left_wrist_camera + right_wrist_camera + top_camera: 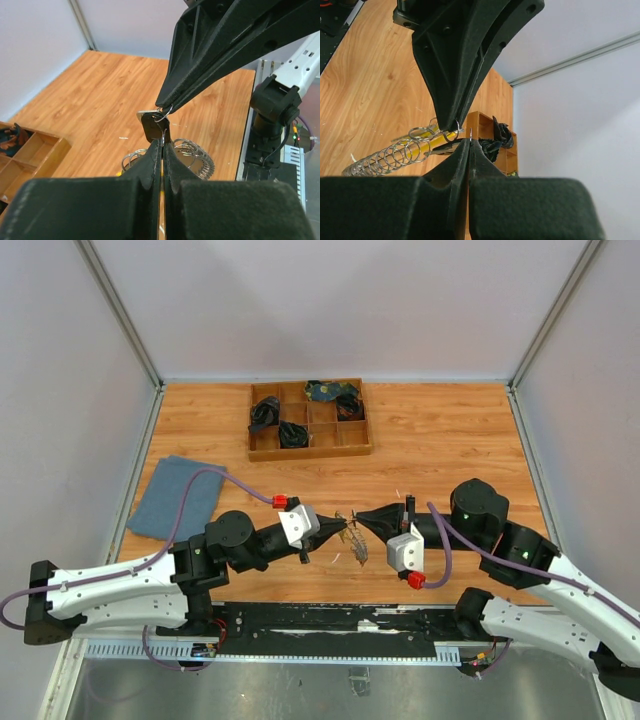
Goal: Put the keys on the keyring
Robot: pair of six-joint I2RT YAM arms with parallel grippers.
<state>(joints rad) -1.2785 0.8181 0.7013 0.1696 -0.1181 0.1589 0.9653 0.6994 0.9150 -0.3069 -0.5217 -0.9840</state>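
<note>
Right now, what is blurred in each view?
Left wrist: the black left gripper is soft, the dark-headed key and thin metal keyring sharp. Right wrist: the right gripper blurs near the lens. Top external: even light, silvery keys too small to resolve.

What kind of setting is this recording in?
Likely a lab robot test cell: a wooden tabletop boxed in by plain grey panels, two arms bolted to a slotted rail, and a sorting tray of parts.

The blade of the key [151, 128] hides inside the right hand.
</note>
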